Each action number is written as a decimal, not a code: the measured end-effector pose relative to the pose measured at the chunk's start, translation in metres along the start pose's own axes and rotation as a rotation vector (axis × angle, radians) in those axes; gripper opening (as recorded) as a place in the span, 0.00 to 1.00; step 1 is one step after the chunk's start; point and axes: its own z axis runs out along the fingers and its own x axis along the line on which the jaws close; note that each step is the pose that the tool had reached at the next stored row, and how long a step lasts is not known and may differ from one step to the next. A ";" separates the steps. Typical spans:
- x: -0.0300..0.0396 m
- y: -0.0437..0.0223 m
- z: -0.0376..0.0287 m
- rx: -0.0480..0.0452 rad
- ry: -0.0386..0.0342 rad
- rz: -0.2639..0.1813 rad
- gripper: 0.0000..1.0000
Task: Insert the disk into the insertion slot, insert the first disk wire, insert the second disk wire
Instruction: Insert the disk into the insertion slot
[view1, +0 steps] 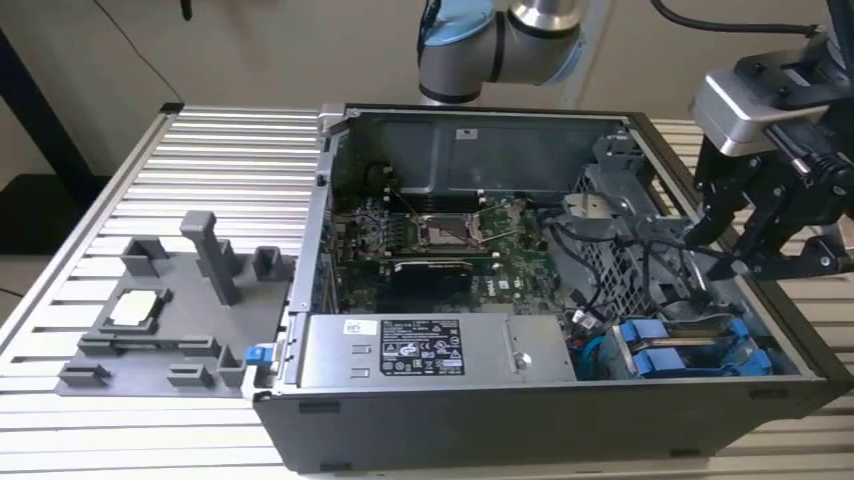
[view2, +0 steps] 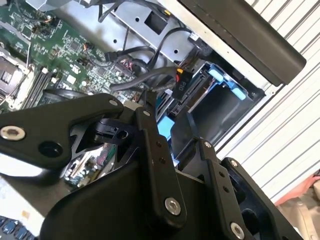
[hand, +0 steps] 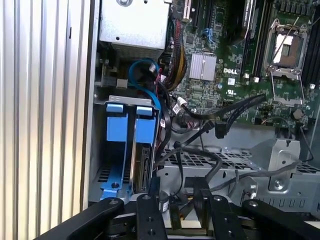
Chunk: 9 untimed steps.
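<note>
**Gripper** poised above the edge of the open computer case. Fingers parted by a moderate gap, with no firm hold on anything to be made out.

**Disk** directly ahead of the fingertips, seated on edge in the insertion slot and clipped in its blue carrier. Second blue carrier alongside, on the side farther from the motherboard.

**Wires.** Loose black wires strung just beyond the fingertips, between gripper and motherboard. Black connector hanging just off one fingertip, apparently not yet plugged into the disk.

**Judged stage:** disk insertion done, wire work in hand.

**Likely faults from here:**
- Snagging of the tangled wires on a fingertip, caused by descent into so crowded a bundle.
- Closing on the wrong wire, or on two together, owing to their close overlap.
- Skewed entry of the connector, owing to a tilted grasp, with bent contacts or a half-seated plug as the result.
- Scraping of a finger on the perforated metal cage just beside the slot, owing to the narrow clearance there.
</note>
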 end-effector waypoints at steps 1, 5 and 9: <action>0.0002 -0.0015 0.0005 -0.0002 0.0000 -0.001 0.40; 0.0012 -0.0090 0.0027 -0.0015 -0.0010 -0.010 0.40; 0.0021 -0.0164 0.0041 -0.0038 -0.0025 -0.026 0.40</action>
